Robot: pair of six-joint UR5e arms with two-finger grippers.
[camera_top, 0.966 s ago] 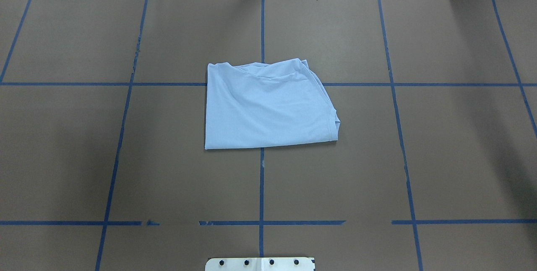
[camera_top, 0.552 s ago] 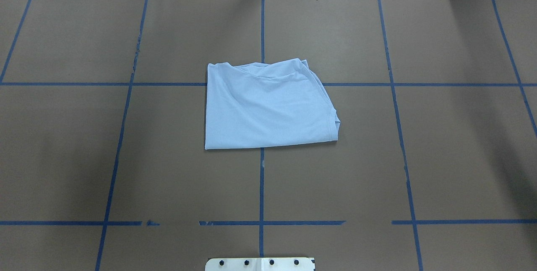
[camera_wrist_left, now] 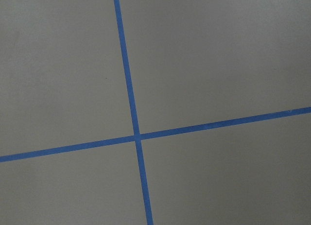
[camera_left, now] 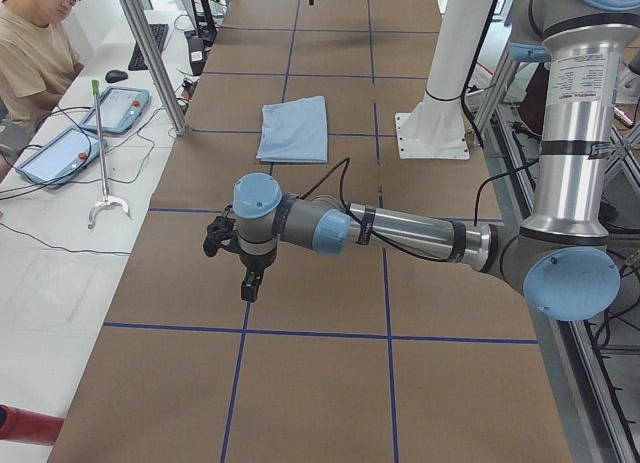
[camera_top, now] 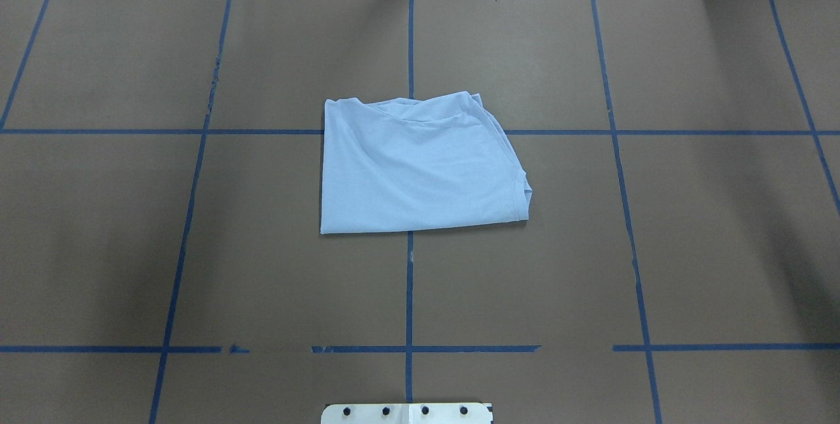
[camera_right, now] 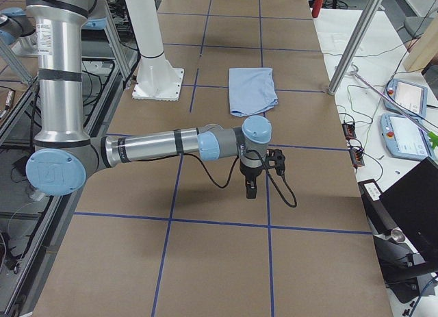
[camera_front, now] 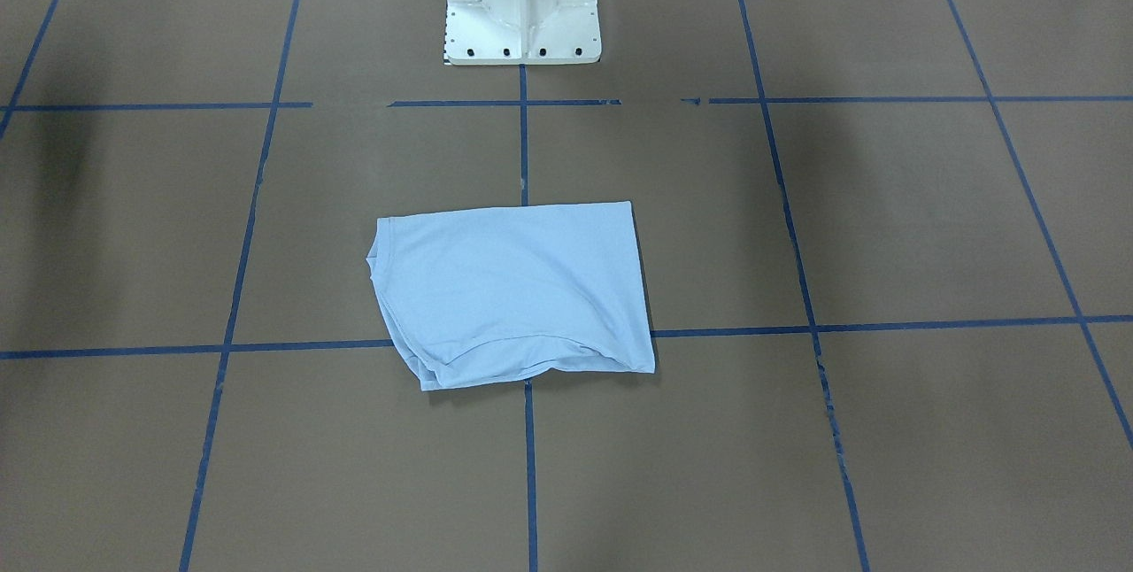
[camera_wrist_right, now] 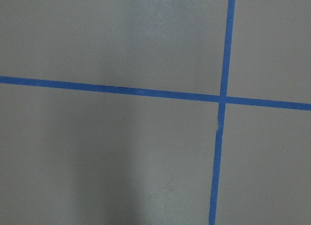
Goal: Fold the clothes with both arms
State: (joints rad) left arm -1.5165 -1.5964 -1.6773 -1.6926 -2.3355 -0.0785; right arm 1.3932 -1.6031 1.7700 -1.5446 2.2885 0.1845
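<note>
The clothes are one light blue T-shirt (camera_top: 420, 168), folded into a compact rectangle at the table's middle, its ribbed collar edge on the far side in the overhead view. It also shows in the front-facing view (camera_front: 513, 289) and in both side views (camera_left: 295, 128) (camera_right: 252, 90). Both arms are away from it. My left gripper (camera_left: 250, 283) hangs over bare table at the left end and points down. My right gripper (camera_right: 250, 188) hangs the same way at the right end. I cannot tell whether either is open or shut. Both wrist views hold only brown table and blue tape.
Blue tape lines (camera_top: 409, 293) divide the brown table cover into squares. The white pedestal base (camera_front: 522, 23) stands at the robot's edge. A person (camera_left: 30, 53) sits beside the far side with teach pendants (camera_left: 120, 108) and cables on a white bench. Metal posts (camera_right: 356, 40) rise there.
</note>
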